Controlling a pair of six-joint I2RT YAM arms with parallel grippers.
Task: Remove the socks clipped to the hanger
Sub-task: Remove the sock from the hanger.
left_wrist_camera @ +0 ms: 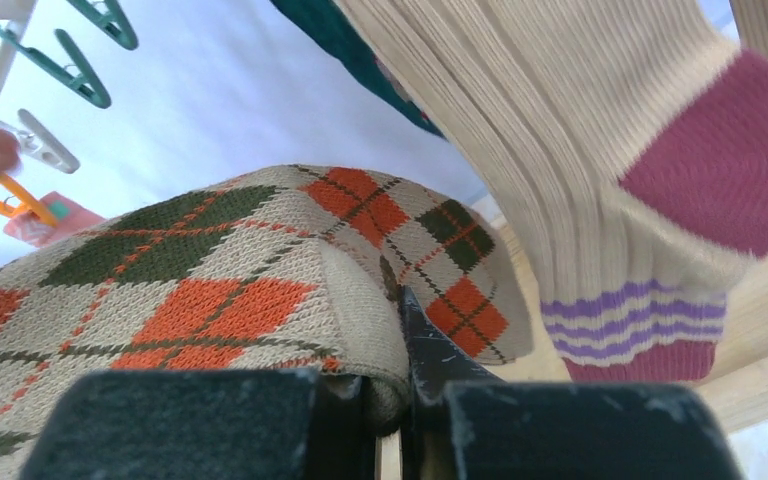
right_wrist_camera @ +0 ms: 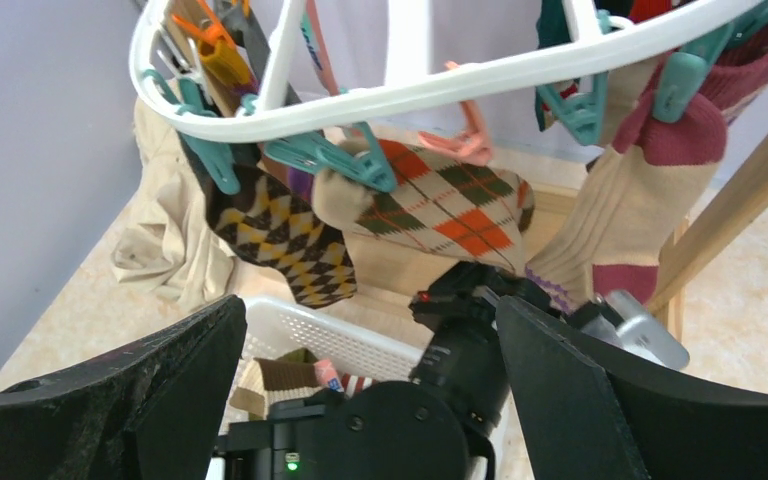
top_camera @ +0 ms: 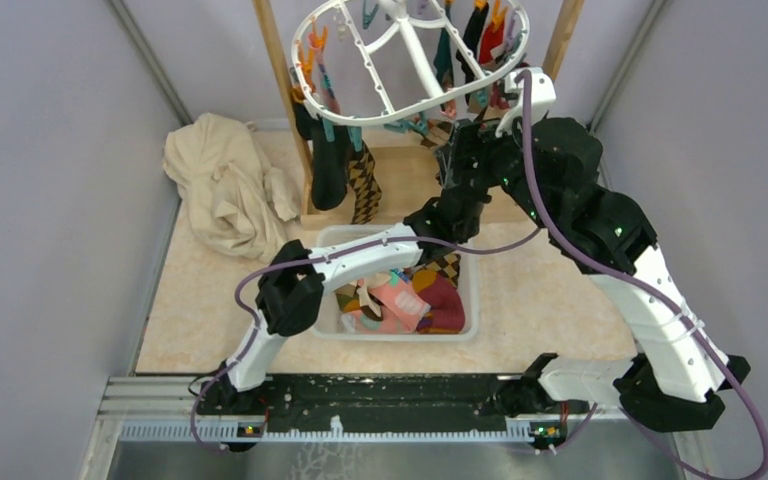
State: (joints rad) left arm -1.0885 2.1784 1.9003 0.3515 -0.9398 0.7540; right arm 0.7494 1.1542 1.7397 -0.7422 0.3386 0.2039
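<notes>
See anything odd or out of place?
Only the beige cloth: it lies crumpled on the table beside the frame, outside the basket. Nothing looks spilled or broken.

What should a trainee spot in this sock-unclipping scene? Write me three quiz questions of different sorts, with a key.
1. True or false: the left pincer is shut on the argyle sock.
2. Pick one: the right pincer is A) open, B) shut on a sock, C) out of view.
3. Fill in: the loose socks lie in the white mesh ____.

Key: 1 true; 2 A; 3 basket.
</notes>
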